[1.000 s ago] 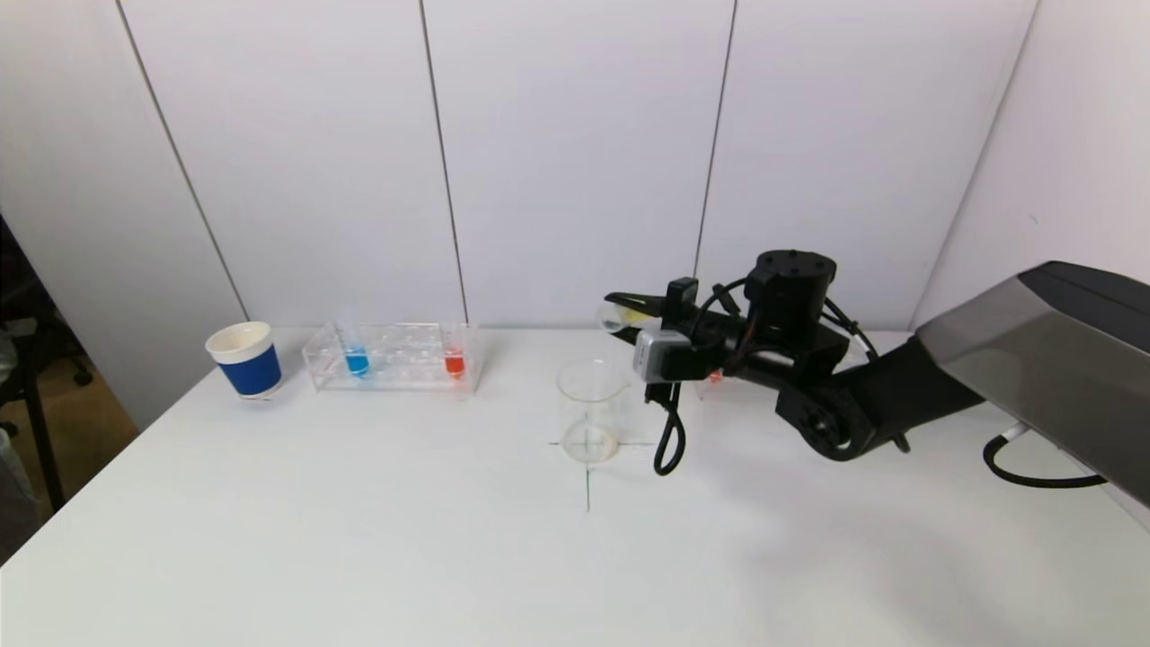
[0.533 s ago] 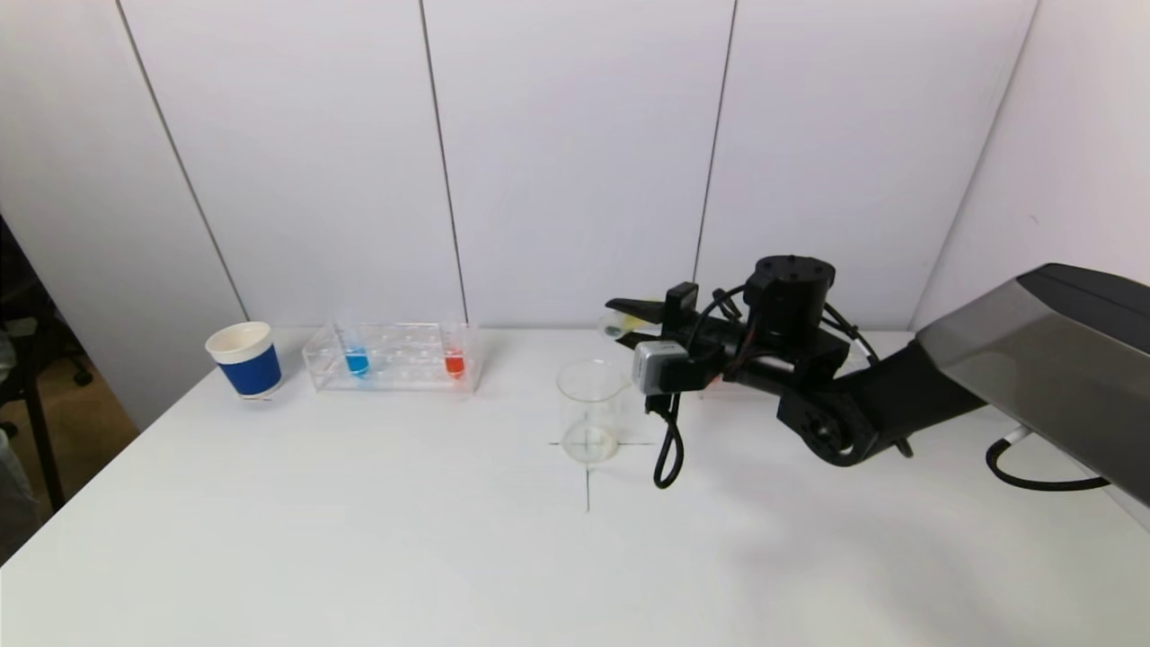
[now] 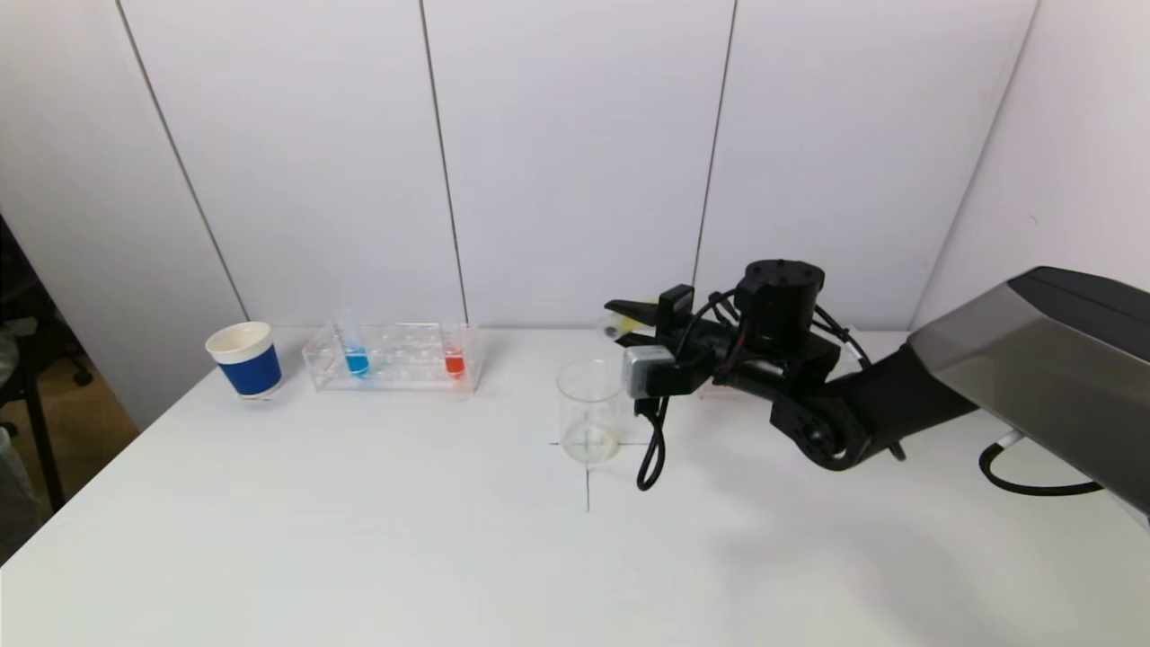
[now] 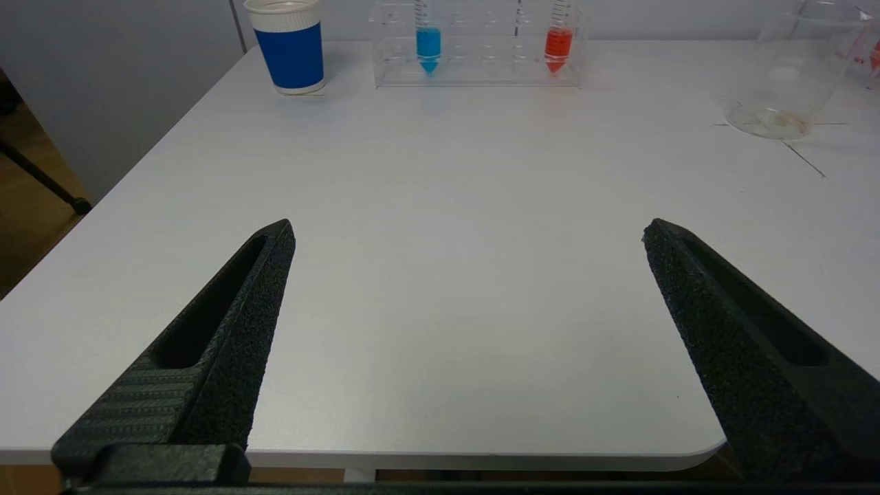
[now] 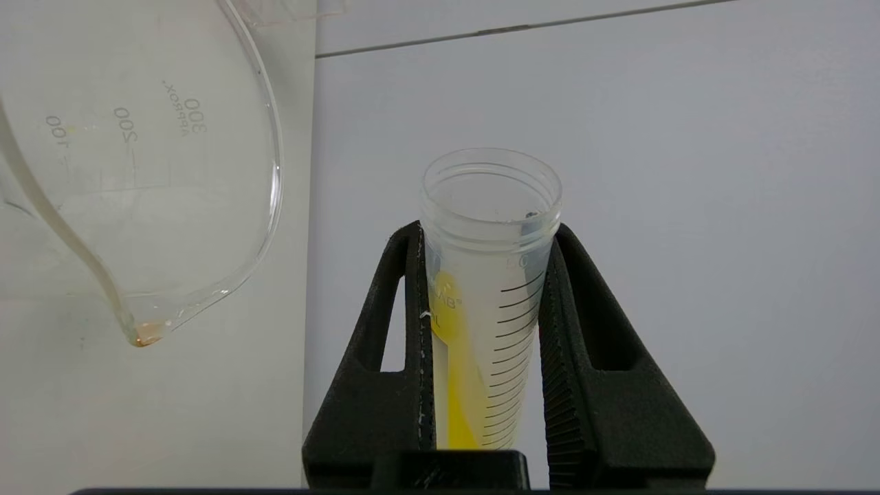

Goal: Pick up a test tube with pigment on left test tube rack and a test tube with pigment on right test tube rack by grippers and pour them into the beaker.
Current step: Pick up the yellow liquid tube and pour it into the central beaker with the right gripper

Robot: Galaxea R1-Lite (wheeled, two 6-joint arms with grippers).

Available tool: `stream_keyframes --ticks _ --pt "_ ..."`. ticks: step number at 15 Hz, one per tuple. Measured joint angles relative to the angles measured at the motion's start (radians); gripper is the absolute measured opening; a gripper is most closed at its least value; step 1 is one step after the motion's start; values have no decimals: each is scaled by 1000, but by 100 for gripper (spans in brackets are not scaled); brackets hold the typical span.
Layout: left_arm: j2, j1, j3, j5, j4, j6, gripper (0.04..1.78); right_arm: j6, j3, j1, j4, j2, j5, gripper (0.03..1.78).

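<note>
My right gripper (image 3: 629,316) is shut on a clear test tube with yellow pigment (image 3: 620,320), held tipped almost level just behind and to the right of the glass beaker's (image 3: 589,409) rim. In the right wrist view the tube (image 5: 489,275) sits between the closed fingers (image 5: 412,275), yellow liquid lying along its lower side, with the beaker (image 5: 137,172) beside it. The left rack (image 3: 391,359) holds a blue tube (image 3: 357,360) and a red tube (image 3: 454,362). My left gripper (image 4: 467,234) is open and empty over the table's near edge. The right rack is hidden behind my right arm.
A blue paper cup (image 3: 244,359) stands left of the left rack. A black cable loop (image 3: 651,449) hangs from my right wrist, close to the right of the beaker. The white table (image 3: 359,539) ends near my left gripper.
My right gripper with the yellow tube has turned slightly, almost in place. The cable loop swung left with it.
</note>
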Motion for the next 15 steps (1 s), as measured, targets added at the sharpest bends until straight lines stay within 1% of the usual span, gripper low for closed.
stream_keyframes --ticks 3,5,7,9,15 --pt "0 0 0 0 0 0 177 -22 -3 10 12 0 -19 49" --pt "0 0 0 -1 0 0 177 -43 -4 13 24 -4 -43 49" --pt "0 0 0 -1 0 0 177 -60 -5 17 33 -9 -51 49" --pt "0 0 0 0 0 0 177 -80 -7 20 35 -11 -71 49" --pt "0 0 0 0 0 0 177 -111 -8 27 36 -13 -93 49"
